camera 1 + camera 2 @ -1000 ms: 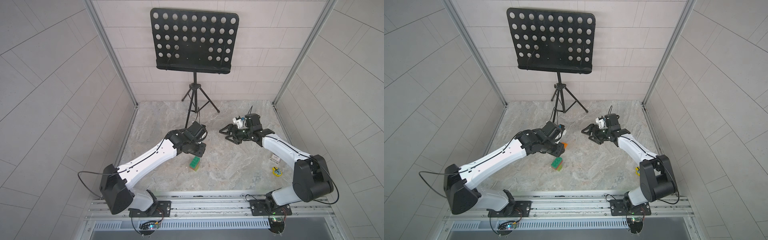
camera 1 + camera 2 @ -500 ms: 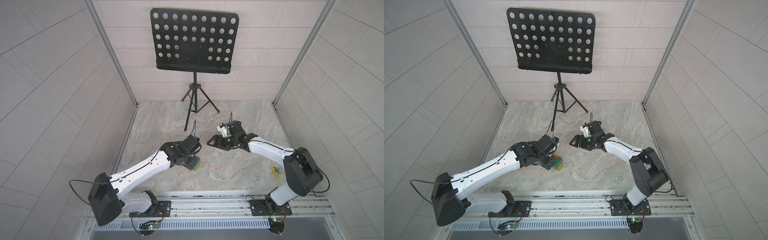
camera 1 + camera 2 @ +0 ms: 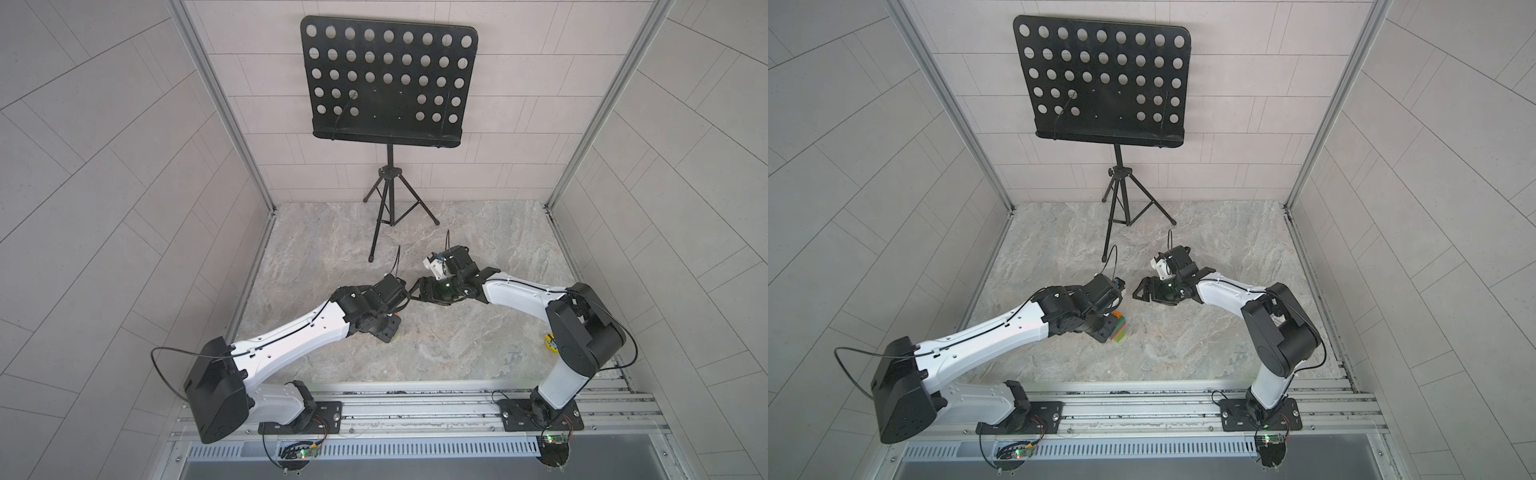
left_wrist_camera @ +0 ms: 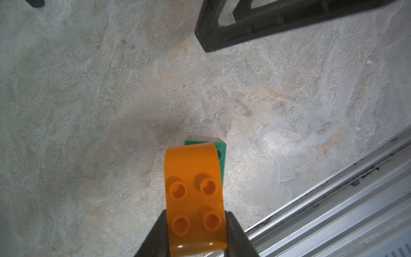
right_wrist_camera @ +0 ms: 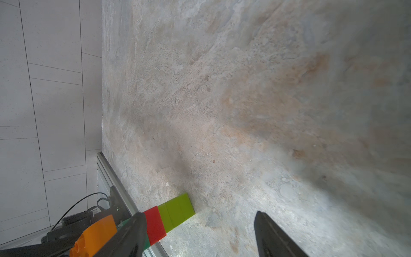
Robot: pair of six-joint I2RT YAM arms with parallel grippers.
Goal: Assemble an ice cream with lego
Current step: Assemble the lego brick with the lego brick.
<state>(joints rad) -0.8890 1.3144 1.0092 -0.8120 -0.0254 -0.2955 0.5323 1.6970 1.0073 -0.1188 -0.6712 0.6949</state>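
My left gripper (image 4: 195, 224) is shut on the orange rounded lego brick (image 4: 193, 191) and holds it right over the stack on the table. That stack is the partly built ice cream (image 3: 1119, 331): a lime-green stem (image 5: 178, 210), a red layer (image 5: 154, 224) and a dark green layer (image 4: 222, 153). The orange piece sits slightly askew over the dark green one; whether it is pressed on I cannot tell. In a top view the left wrist (image 3: 374, 320) hides most of the stack. My right gripper (image 5: 199, 220) is open and empty, hovering just behind the stack (image 3: 1139, 293).
A black music stand (image 3: 388, 195) has its tripod feet on the back of the table. A small yellow round object (image 3: 552, 344) lies beside the right arm's base. The metal rail (image 4: 333, 211) runs along the front edge, close to the stack.
My left gripper carried the orange brick down and toward the front, onto the stack. My right gripper swung left toward the stack, still open.
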